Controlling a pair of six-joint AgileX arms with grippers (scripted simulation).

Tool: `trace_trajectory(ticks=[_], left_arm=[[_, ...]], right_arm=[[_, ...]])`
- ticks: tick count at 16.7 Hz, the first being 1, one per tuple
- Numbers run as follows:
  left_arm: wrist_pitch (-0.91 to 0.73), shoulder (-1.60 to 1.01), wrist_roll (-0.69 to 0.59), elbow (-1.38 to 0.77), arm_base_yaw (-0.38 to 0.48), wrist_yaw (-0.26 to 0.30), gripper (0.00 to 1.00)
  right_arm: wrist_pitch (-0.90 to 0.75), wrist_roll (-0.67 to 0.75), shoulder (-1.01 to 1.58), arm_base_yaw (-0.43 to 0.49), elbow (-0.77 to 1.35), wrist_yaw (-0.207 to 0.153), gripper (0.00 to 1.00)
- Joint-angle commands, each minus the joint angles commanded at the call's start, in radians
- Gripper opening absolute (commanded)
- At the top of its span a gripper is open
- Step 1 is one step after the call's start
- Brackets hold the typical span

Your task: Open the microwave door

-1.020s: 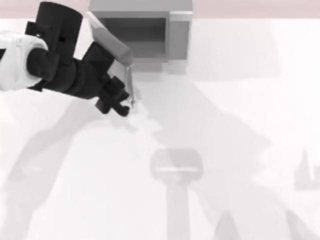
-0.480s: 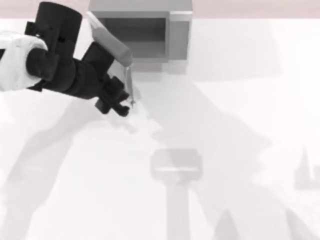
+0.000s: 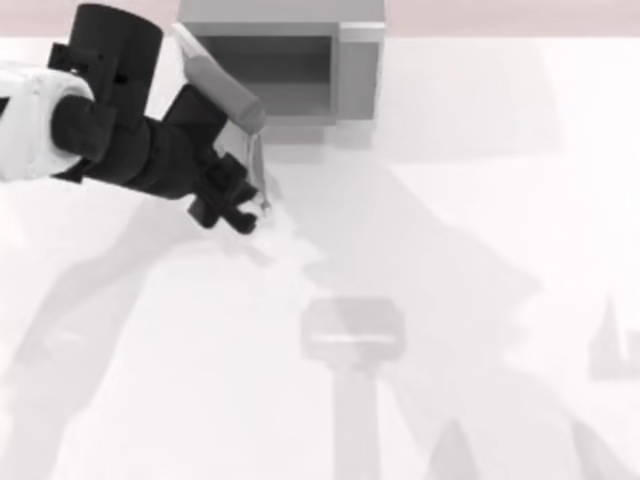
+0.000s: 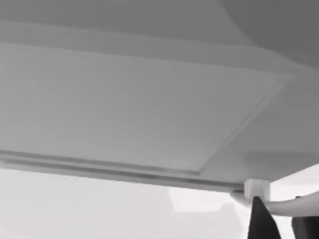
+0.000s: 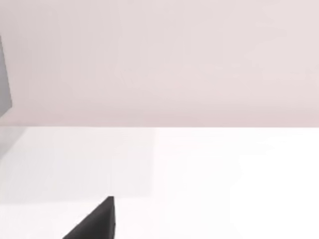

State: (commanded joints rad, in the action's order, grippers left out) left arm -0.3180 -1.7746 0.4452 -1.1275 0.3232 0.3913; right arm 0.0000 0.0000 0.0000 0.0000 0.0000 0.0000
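Our left gripper (image 3: 243,207) is clamping the light bar handle (image 3: 258,170) of the microwave door (image 3: 215,75), a stiff hinged panel we judge is swinging freely when taken at that edge.

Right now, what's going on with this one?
The left gripper is at the handle of the microwave door, which stands swung partly open from the microwave at the table's far edge, its dark cavity showing. The right arm is out of the top view, parked.
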Motion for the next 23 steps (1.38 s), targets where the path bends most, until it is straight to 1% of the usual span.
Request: trace_trajectory(ticks=[7,23], left_arm=[[-0.035,0.003,0.084,-0.008,-0.038,0.046,0.00],[-0.035,0.003,0.085,-0.008,-0.038,0.046,0.00]], right_arm=[[0.000,0.000,0.000,0.000,0.000,0.000,1.00],[0.000,0.000,0.000,0.000,0.000,0.000,1.00]])
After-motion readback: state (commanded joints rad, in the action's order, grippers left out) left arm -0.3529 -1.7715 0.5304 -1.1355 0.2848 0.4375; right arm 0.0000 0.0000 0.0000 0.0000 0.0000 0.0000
